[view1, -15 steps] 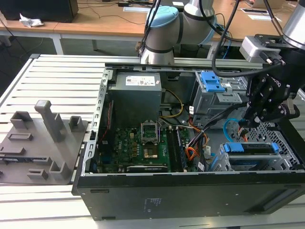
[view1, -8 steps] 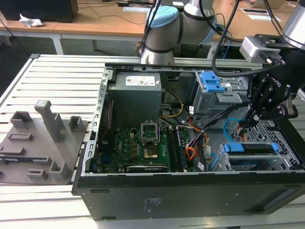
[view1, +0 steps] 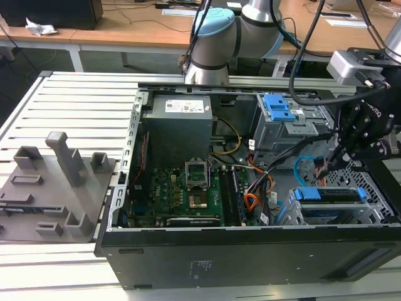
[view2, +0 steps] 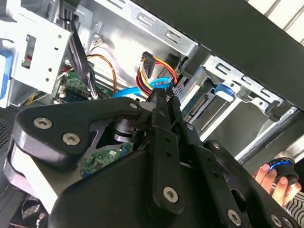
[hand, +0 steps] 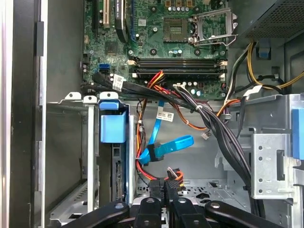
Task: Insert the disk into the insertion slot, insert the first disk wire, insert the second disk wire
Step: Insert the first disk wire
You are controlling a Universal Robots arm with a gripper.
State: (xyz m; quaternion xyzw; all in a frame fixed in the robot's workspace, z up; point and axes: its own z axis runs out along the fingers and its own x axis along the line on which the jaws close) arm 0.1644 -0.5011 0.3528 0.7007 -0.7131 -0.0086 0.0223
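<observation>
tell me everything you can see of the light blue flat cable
The light-blue cable is thin, flat and looks plastic-sheathed. In the first wrist view it runs from near the motherboard, doubles back into a loop, with a dark piece at the fold. It lies beside the orange-red wires and the disk. The gripper is near it, not touching.

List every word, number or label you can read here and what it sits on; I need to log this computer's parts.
No text is clear enough to quote.
White label on the power supply: print too small to read.
White cable tags on the wiring near the motherboard: blurred, unreadable.
White sticker on the motherboard: too small to read.
Pale marks on the case's black outer panel: too small to read.
</observation>
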